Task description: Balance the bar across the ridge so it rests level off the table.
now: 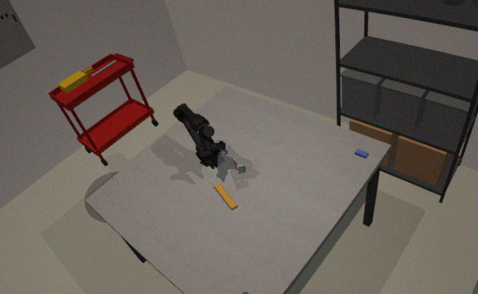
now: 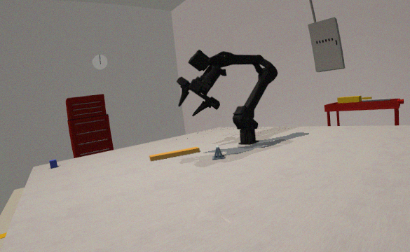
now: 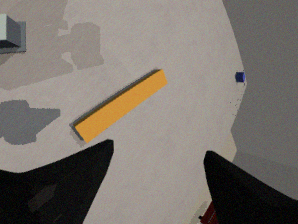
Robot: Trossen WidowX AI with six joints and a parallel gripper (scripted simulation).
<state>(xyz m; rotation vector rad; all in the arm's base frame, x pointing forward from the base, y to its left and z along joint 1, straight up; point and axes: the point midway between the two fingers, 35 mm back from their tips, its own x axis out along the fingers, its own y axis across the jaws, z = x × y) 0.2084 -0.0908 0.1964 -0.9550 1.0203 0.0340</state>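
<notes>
The orange bar [image 1: 225,196] [image 2: 174,154] [image 3: 121,105] lies flat on the table [image 1: 263,229] [image 2: 205,206]. The small grey ridge [image 1: 242,168] [image 2: 218,153] [image 3: 9,33] stands on the table near one end of the bar, apart from it, with nothing on it. It shows only in part at the left edge of the wrist view. My gripper [image 2: 186,110] [image 3: 160,151] is open and empty, tilted and well above the table. In the wrist view the bar lies beyond the fingertips, its near end close to the left fingertip. In the top view the fingertips are hard to make out.
A blue block [image 1: 361,153] lies near the table's right corner in the top view. Another blue block [image 2: 53,164] [image 3: 240,77] sits near a table edge. A red cart [image 1: 116,122] [image 2: 362,106] and a dark shelf rack [image 1: 414,57] stand off the table.
</notes>
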